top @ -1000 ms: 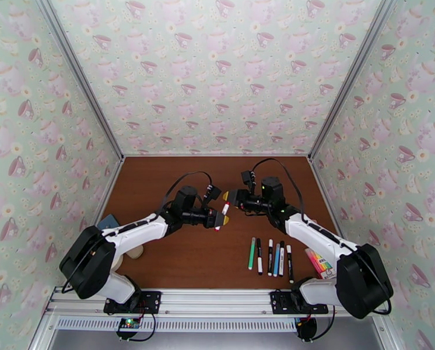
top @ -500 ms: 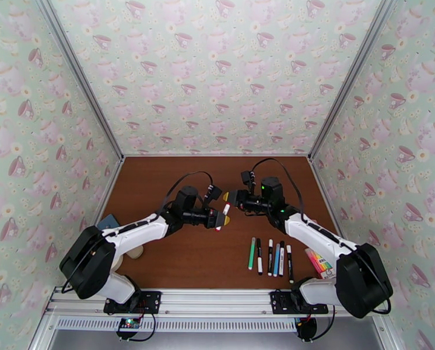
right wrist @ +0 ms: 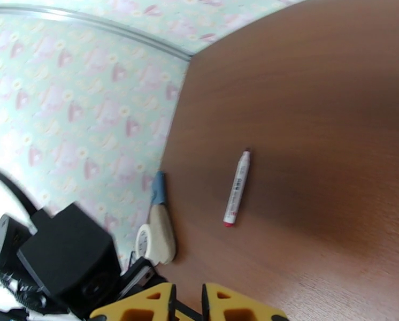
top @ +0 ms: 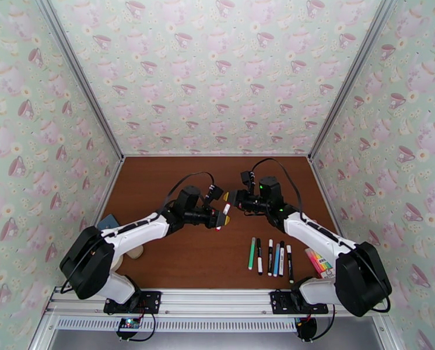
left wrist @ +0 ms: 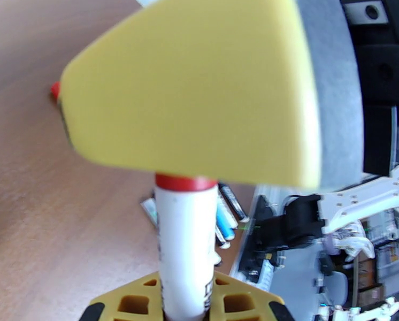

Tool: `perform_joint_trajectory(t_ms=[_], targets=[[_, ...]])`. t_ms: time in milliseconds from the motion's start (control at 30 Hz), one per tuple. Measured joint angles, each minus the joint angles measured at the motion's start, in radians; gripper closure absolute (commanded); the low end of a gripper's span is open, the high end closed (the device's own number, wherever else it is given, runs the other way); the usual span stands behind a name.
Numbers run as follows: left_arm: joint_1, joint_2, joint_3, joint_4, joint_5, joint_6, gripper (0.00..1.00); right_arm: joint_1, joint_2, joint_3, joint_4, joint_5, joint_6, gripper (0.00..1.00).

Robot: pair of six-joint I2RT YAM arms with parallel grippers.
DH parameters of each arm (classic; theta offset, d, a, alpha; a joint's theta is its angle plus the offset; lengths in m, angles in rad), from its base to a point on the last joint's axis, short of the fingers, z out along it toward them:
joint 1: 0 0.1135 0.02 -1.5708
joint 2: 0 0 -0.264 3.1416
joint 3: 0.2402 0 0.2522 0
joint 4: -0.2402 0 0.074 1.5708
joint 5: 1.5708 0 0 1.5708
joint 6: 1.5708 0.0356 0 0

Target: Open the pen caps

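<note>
White pen (left wrist: 184, 236) between both arms, left gripper (left wrist: 184, 311) pinching its barrel, right gripper (top: 227, 196) empty by the pen's end (left wrist: 184, 182) (red rim peeking under its yellow pad (left wrist: 199, 86))

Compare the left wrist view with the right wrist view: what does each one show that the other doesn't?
Left wrist: a white pen clamped in the left gripper, its red-banded end behind the right gripper's pad, with a row of pens beyond. Right wrist: a loose pen lying on the table, a beige roll by the wall. Both: that brown table.
</note>
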Motion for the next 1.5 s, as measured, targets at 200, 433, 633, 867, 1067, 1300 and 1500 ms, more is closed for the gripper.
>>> perform_joint_trajectory(t_ms=[200,433,633,867,1067,1300,1500], targets=[[0.013,-0.009,-0.039,0.066,0.042,-0.028,1.0,0.003,-0.01,0.001,-0.015,-0.005,0.0,1.0],[0.029,-0.022,-0.061,0.166,0.163,-0.097,1.0,-0.006,-0.06,-0.005,0.004,-0.047,-0.008,1.0],[0.026,-0.038,-0.069,0.203,0.183,-0.106,1.0,-0.016,-0.108,-0.026,0.021,-0.069,-0.009,1.0],[-0.072,-0.082,-0.051,0.009,-0.072,0.021,1.0,-0.032,-0.122,-0.016,-0.08,0.028,-0.004,1.0],[-0.103,-0.142,-0.077,-0.106,-0.198,0.076,1.0,-0.101,-0.152,0.008,-0.127,0.203,0.003,1.0],[-0.09,-0.162,-0.079,-0.122,-0.233,0.08,1.0,-0.111,-0.137,0.024,-0.211,0.245,-0.062,1.0],[-0.063,-0.177,-0.087,-0.114,-0.246,0.05,0.99,-0.125,-0.061,0.116,-0.389,0.309,-0.21,1.0]])
